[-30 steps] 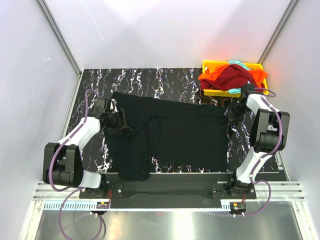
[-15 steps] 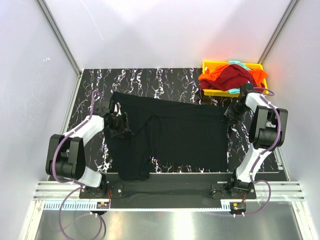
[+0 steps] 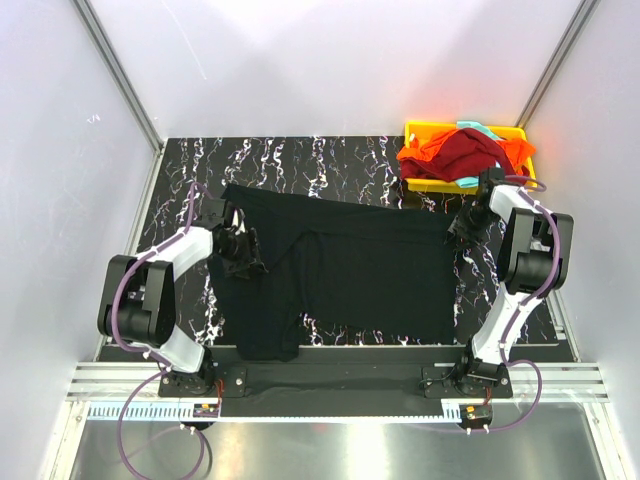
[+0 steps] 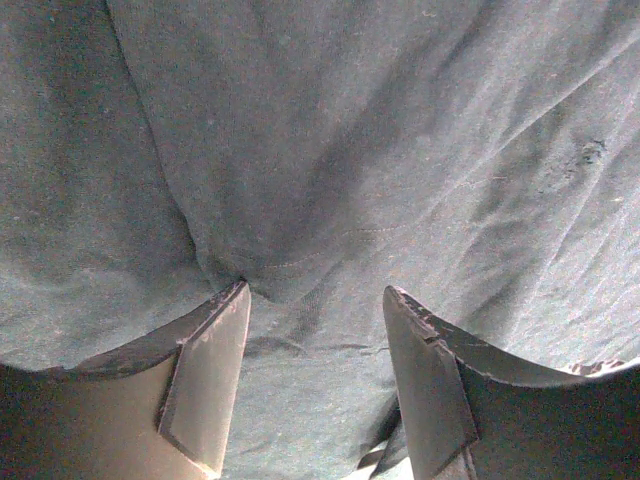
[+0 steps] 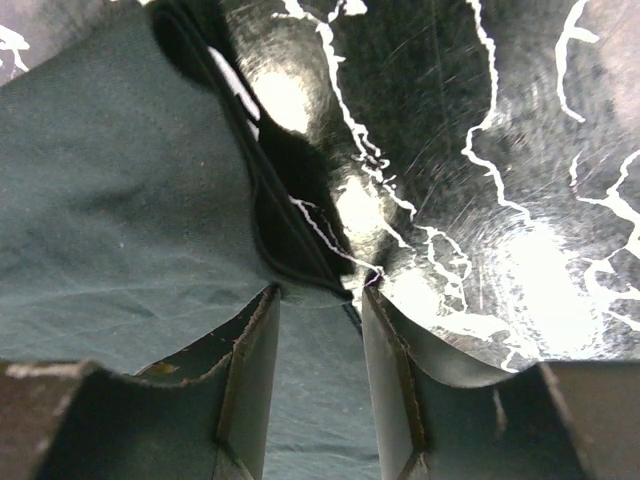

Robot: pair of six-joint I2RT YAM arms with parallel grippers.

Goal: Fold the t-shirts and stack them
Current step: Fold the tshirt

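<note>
- The marbled table carries everything; I place things against the yellow tray, which sits at its far right corner.
- The black t-shirt lies spread nearly flat, to the left of the tray and nearer the arm bases. 1 side is already lapped inward, and 1 flap runs toward the near edge, well apart from the tray.
- In the tray, 3 more tees are heaped: dark red on top, orange under it, and teal peeking at the far rim.
- The left gripper, at the shirt side farthest from the tray, is released. Its jaws stand apart and press down on cloth, with a small ridge rising between them.
- The right gripper, just near of the tray, is also unclenched. Its jaws straddle the shirt's hem with a narrow gap, over bare table.
- I judge the cloth light, limp and prone to slip or drag. I would pinch the stitched hem and the shoulder seam, where it is doubled, and lift both ends together.
</note>
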